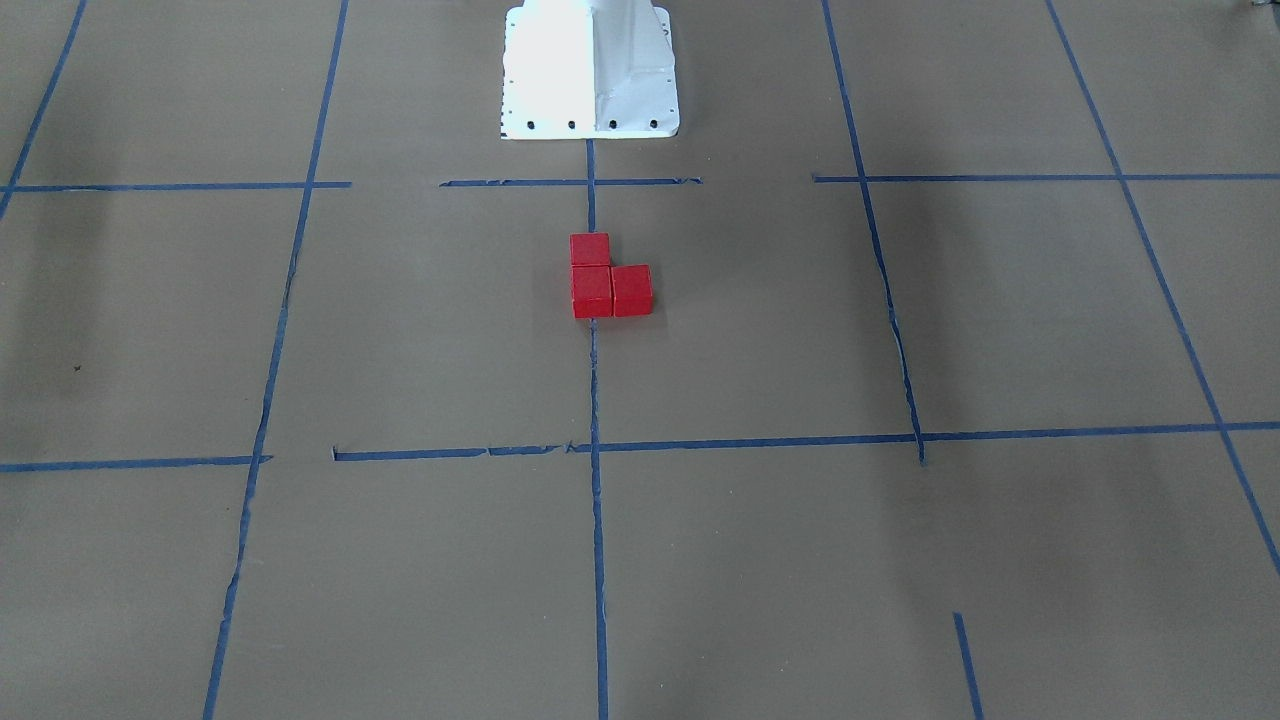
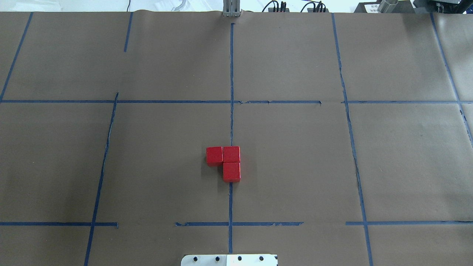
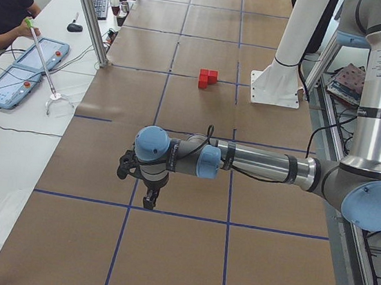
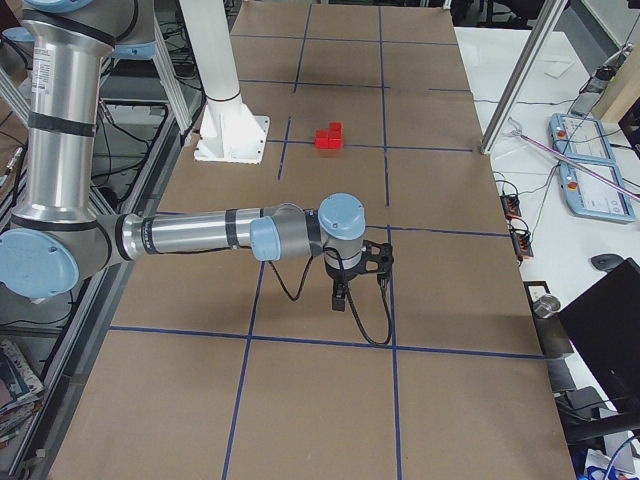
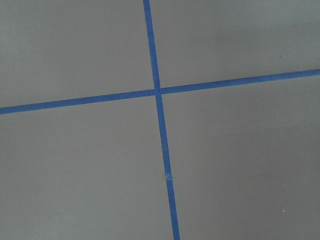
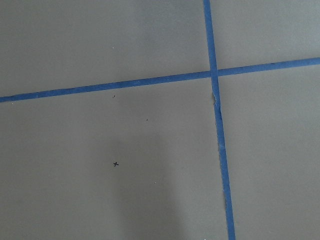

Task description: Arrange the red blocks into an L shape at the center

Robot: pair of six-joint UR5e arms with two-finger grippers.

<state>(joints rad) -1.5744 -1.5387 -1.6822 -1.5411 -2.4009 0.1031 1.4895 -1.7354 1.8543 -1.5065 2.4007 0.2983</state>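
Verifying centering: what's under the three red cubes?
Brown paper. The middle blue tape line runs under two small red cubes and out again; its covered stretch is hidden. The third cube sits beside it.

Soft, even light over the tabletop [image 1: 400, 350]; everything sharp. The white base [image 1: 560, 60] glares, washed out on one side. Faint broad shadows lie well either side of the blocks [image 1: 592, 290], which cast only short, dim ones.

An operator [image 3: 5, 1] at the white side table [image 3: 0, 161] holds a long stick [image 3: 42, 58] near two pendants [image 3: 6, 86].
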